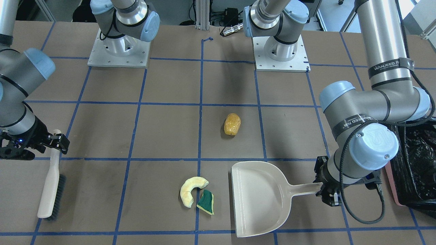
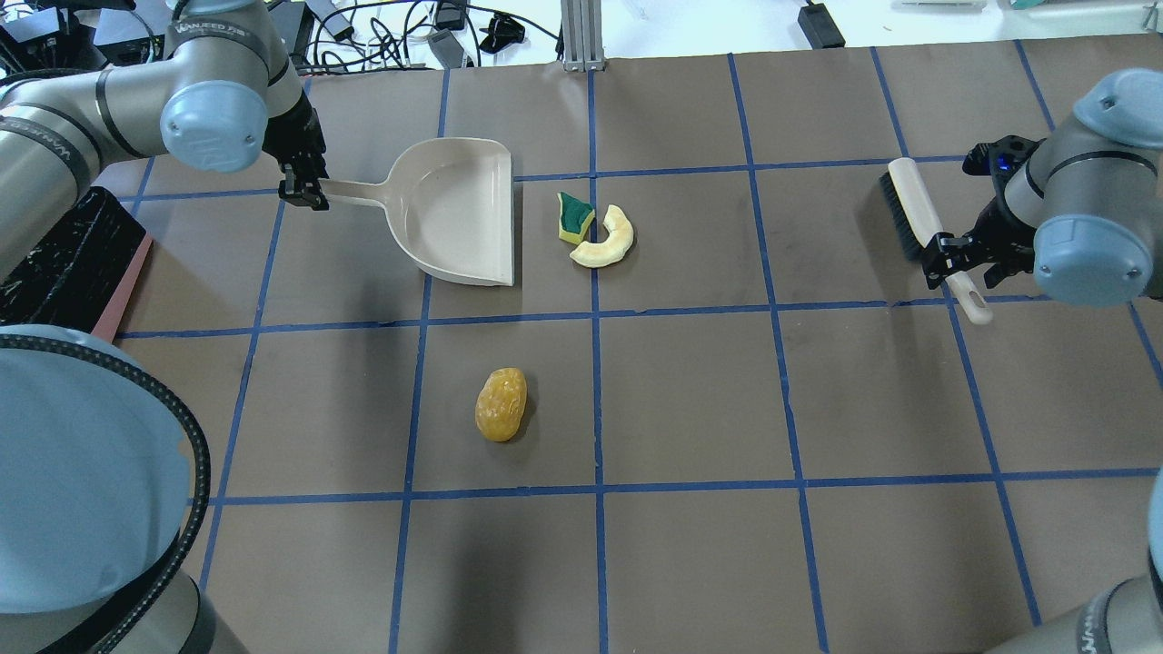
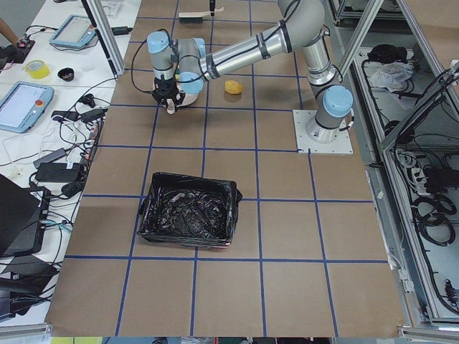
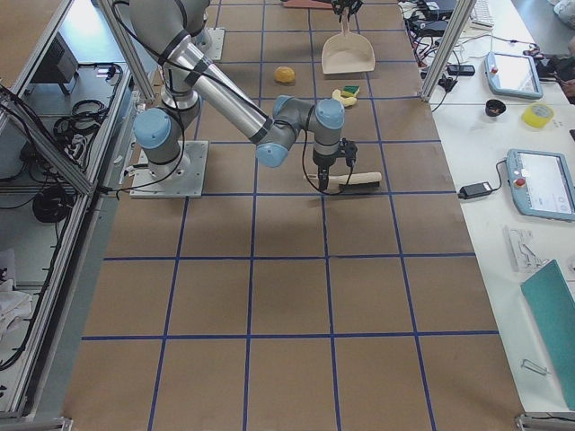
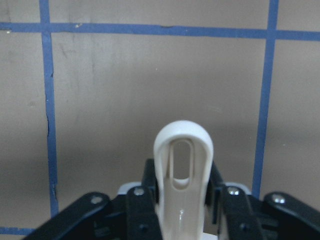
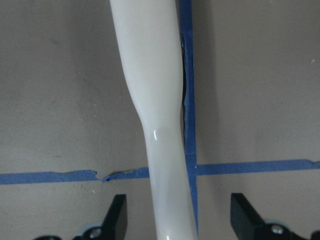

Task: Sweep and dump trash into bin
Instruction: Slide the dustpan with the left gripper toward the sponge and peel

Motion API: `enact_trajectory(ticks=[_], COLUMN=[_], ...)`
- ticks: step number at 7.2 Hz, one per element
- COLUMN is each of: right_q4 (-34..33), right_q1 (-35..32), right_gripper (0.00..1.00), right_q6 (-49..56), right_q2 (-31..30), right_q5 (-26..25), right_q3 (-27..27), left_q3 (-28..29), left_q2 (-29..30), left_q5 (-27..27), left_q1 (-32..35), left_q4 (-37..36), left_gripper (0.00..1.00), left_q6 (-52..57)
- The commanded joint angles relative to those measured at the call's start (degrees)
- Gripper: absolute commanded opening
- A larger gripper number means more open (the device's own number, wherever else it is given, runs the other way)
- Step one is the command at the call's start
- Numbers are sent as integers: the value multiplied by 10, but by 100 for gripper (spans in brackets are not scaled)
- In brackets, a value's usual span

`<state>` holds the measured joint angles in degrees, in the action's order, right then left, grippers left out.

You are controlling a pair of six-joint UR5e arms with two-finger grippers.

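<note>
Light: bright, even, overhead; blown-out white past the table [image 2: 690,409] edge beyond the amber oval [image 2: 501,404].
Shadows: soft grey smear on the oval's robot side.
Glare: sheen on bin bag [image 3: 190,211]; small highlights on dustpan handle [image 5: 182,205] and brush handle [image 6: 155,135].
Focus: exterior views sharp; wrist views soft.

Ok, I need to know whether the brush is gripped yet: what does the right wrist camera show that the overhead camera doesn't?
Only the right wrist view: the right gripper has its fingers apart on either side of the brush handle, with a gap on each side, so it is open, not clamped.

Only the overhead view: the bristles, the dustpan held by the left gripper, the crescent, sponge wedge, amber lump and a corner of the bin.

Both: the brush handle lying across blue tape.
</note>
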<state>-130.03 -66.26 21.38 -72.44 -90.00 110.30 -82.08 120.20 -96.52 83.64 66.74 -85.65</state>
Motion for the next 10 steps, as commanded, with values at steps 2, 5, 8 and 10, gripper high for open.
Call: enact_trajectory(ticks=[2, 5, 8, 10], right_q4=[4, 8, 7, 1], right_q1=[0, 0, -1, 0], right_gripper=[63, 57, 35, 5], right_q6=[-3, -16, -15, -10], right_q2=[2, 5, 9, 9], right_q5=[0, 1, 0, 0], right_q3=[0, 0, -1, -3], left_q3=[3, 3, 3, 3], left_q2=[11, 12, 14, 14], left_q5=[-13, -18, -17, -17], left_q1=[21, 40, 48, 49], left_q4=[1, 1, 6, 6], left_gripper=[0, 0, 0, 0], left_q6=[-52, -70, -63, -62])
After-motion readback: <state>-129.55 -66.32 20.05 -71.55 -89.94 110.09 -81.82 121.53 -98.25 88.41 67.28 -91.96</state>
